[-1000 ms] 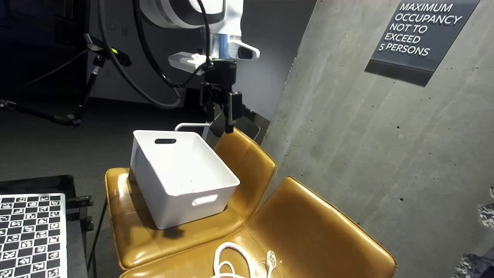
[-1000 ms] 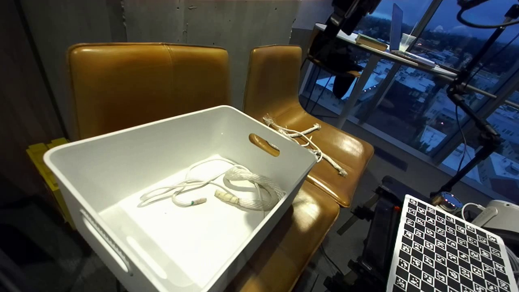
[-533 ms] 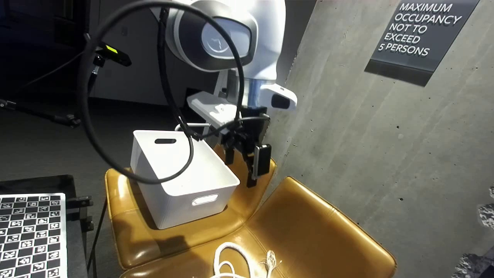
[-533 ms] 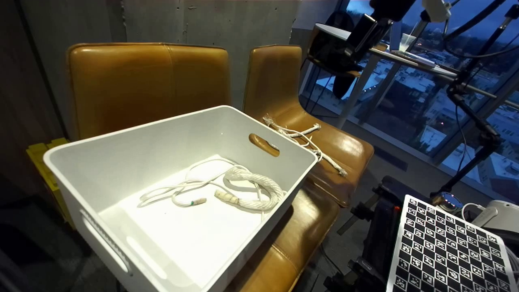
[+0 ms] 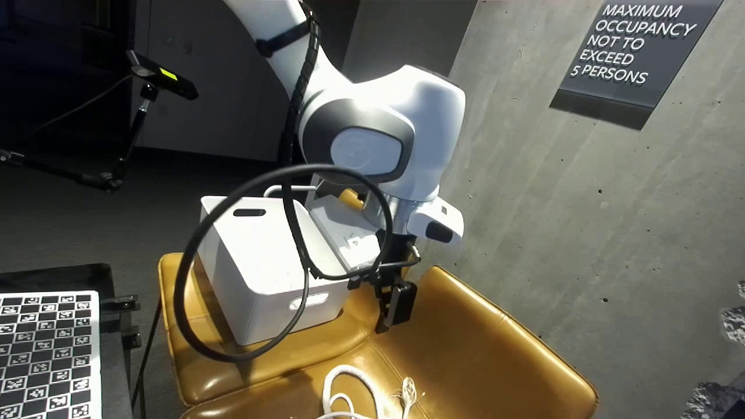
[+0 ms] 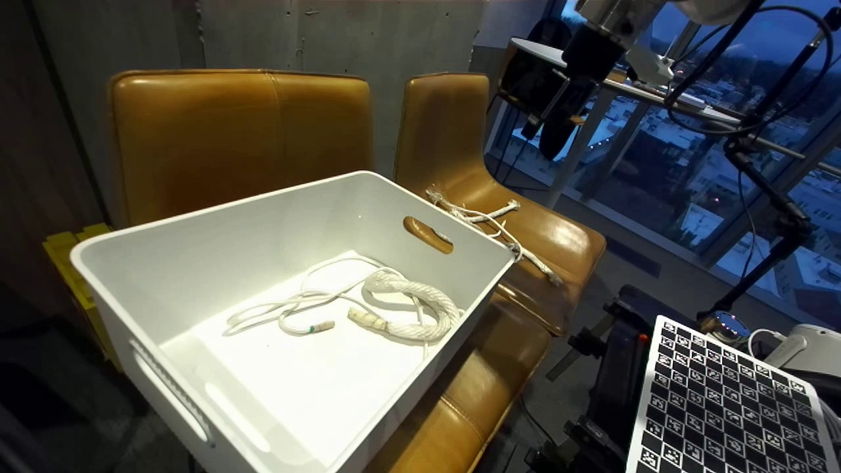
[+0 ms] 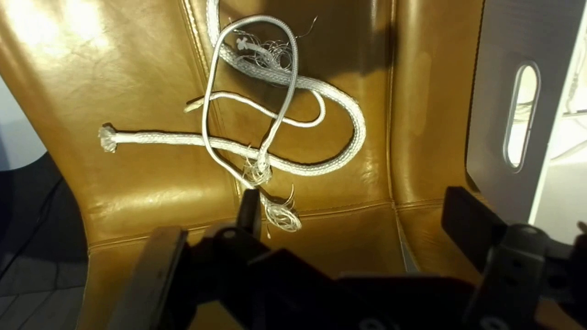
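Observation:
My gripper hangs open above a tan leather chair, nothing between its fingers. A thick white rope lies curled on the seat, tangled with a thinner white cord. The cord's frayed end shows just inside the left finger in the wrist view, apparently below it. In an exterior view the gripper is beside the near end of a white bin, with the rope lower in the picture. Inside the bin lie another thick rope and a thin cord.
The bin stands on a neighbouring tan chair. A concrete wall rises behind the chairs. A black cable loop hangs from the arm. A checkered board and a camera on a stand are nearby.
The arm has come down and forward, from above the bin's chair to over the chair with the rope. Its jaws stay open. Bin and ropes have not moved.

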`<action>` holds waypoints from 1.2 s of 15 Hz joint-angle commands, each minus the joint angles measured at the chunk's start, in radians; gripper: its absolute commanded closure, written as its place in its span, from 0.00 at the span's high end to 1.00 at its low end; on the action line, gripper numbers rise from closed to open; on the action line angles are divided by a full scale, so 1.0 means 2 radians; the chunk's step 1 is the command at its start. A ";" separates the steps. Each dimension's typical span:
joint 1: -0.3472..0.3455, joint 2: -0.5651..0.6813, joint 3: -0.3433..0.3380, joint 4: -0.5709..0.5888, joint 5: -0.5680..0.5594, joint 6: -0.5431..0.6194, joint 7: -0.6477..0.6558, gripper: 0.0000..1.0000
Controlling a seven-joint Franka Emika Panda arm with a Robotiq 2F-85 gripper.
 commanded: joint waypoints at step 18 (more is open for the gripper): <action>0.004 0.204 0.028 0.113 -0.014 0.034 0.024 1.00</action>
